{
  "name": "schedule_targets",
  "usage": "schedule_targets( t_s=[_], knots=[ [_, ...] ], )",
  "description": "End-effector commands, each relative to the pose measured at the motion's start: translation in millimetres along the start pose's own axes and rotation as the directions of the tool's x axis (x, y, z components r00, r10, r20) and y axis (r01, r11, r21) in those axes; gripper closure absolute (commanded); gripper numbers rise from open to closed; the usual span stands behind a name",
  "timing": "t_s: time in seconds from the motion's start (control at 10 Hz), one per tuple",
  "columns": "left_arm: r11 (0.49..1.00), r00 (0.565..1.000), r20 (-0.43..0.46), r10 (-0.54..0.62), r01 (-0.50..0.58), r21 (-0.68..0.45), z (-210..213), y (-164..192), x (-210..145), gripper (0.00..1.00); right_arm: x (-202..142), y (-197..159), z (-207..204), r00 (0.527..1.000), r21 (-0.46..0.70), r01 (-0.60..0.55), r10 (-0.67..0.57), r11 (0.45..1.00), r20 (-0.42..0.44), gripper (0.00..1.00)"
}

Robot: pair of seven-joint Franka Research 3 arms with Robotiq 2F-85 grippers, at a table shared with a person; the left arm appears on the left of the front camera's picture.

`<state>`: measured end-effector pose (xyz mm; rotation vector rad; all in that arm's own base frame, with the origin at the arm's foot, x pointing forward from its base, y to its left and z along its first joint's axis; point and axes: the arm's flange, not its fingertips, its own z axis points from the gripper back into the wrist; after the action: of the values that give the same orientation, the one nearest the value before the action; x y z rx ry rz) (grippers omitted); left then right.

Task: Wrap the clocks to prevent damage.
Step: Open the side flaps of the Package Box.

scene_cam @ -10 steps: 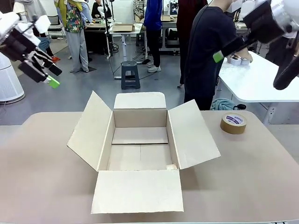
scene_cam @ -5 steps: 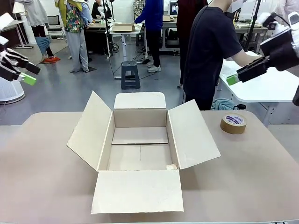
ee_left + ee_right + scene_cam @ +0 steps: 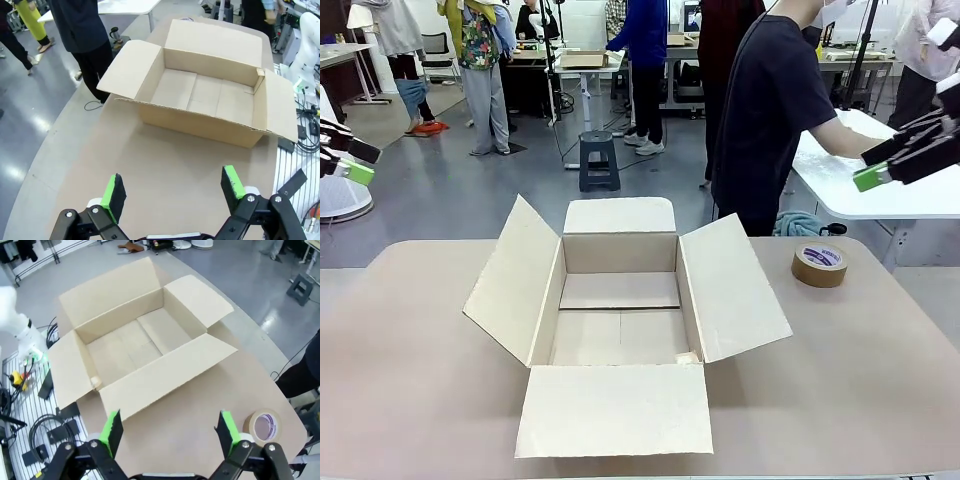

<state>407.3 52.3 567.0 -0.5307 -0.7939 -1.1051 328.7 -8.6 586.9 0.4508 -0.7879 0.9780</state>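
- The left gripper (image 3: 173, 186) hangs high beyond the left end of the table (image 3: 840, 390). Its jaws are spread wide and it holds nothing. The cardboard box (image 3: 620, 255) lies ahead of it and lower.
- The box stands mid-table with its flaps open and nothing inside. Its long axis runs from front to back, and it is about equally far from both arms.
- Where the clocks lie I cannot tell.
- The tape roll (image 3: 820, 264) lies flat to the right of the box, nearer to the right arm.
- The right gripper (image 3: 169, 429) hangs high at the right, also spread and empty.
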Motion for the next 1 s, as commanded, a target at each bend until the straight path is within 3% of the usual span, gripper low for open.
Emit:
schedule_targets(
  t_s=[0.0,0.2,0.3,0.4,0.9],
  knots=[
    [1.000,1.000,-0.001,0.023,-0.023,0.005,-2.0,-9.8,3.3,0.00,-4.7,7.4,17.4,0.998,-0.017,-0.065,0.065,0.998,-0.012,0.00],
    [0.999,0.999,-0.002,0.032,-0.032,0.007,3.2,-13.1,0.8,0.00,-7.8,9.8,25.2,0.997,-0.039,-0.069,0.068,0.997,-0.030,0.00],
    [1.000,1.000,-0.004,0.004,-0.004,-0.001,-1.4,-3.1,2.7,0.00,-6.0,6.8,23.3,0.999,-0.130,-0.019,0.013,0.991,-0.046,0.00],
    [1.000,1.000,-0.004,0.004,-0.004,-0.001,-1.4,-3.1,2.7,0.00,-3.9,9.6,26.2,0.999,-0.024,-0.051,0.051,0.998,-0.001,0.00],
    [1.000,1.000,-0.004,0.004,-0.004,-0.001,-1.4,-3.1,2.7,0.00,-3.9,9.6,26.2,0.999,-0.024,-0.051,0.051,0.998,-0.001,0.00]
  ],
)
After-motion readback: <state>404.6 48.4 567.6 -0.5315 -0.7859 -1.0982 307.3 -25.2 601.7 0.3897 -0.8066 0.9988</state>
